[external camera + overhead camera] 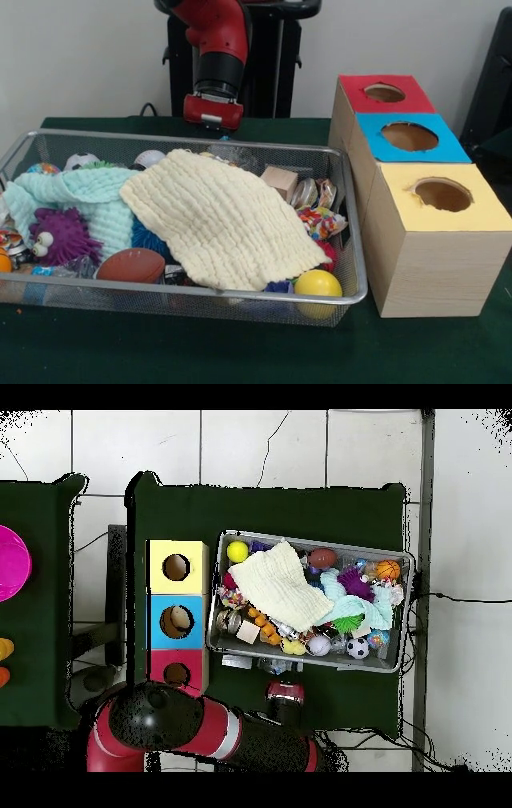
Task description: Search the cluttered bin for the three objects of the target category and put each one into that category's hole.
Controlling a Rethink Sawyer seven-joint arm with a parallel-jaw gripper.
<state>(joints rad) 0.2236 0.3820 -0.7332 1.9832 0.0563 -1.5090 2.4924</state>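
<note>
A wire mesh bin (200, 291) (407, 612) holds a jumble of toys. A cream cloth (220, 220) (277, 586) and a mint cloth (84, 196) (350, 609) cover much of it. Showing around them are a purple fuzzy toy (60, 236), a brown football (132, 265), a yellow ball (318, 283) (237, 551), a wooden block (280, 181) (248, 632) and a soccer ball (357, 648). My gripper (214, 126) (284, 686) hangs just outside the bin's robot-side rim, its tips hidden behind the mesh. Nothing is visibly in it.
Three boxes stand in a row beside the bin, each with a round hole on top: yellow (442, 194) (177, 567), blue (410, 136) (177, 621), red (385, 93) (177, 674). Something tan shows inside the blue hole. A pink disc (10, 564) lies on a second table.
</note>
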